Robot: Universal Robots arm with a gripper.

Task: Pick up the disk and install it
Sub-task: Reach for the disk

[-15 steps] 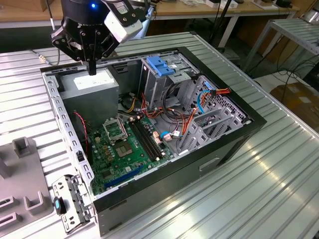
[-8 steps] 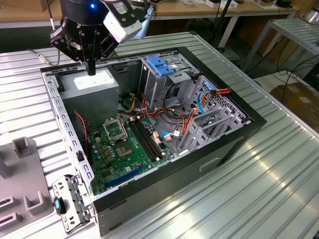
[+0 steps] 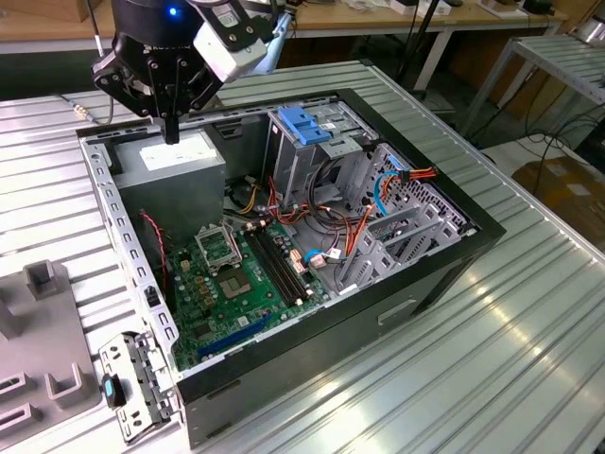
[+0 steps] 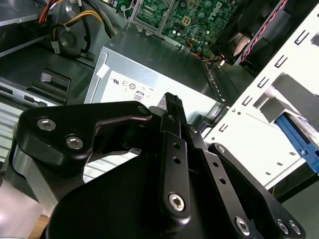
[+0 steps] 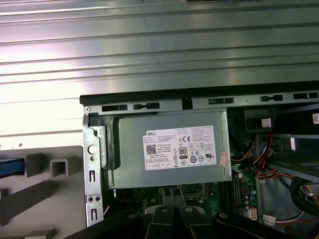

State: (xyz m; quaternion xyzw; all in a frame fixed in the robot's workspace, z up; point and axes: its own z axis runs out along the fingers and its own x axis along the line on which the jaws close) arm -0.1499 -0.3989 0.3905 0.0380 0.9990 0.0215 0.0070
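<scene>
My gripper (image 3: 171, 132) hangs fingers-down over the back left corner of the open computer case (image 3: 444, 274), just above the grey power-supply box (image 3: 175, 163). Its two fingers are pressed together with nothing between them; the second wrist view shows the same shut gripper (image 4: 172, 102) over that box (image 4: 164, 74). The disk is only partly in view. A blue strip (image 5: 10, 167) lies in the grey slotted holder (image 5: 47, 184) beside the case, and it belongs to the disk. The blue-topped drive cage (image 3: 307, 128) stands at the back of the case.
The motherboard (image 3: 236, 274) lies on the case floor with red, orange and blue cables (image 3: 350, 222) beside it. The grey holder (image 3: 38, 331) and a metal bracket (image 3: 132, 378) sit on the ribbed table at the exterior view's left. Bare ribbed table (image 3: 492, 359) stretches to the right.
</scene>
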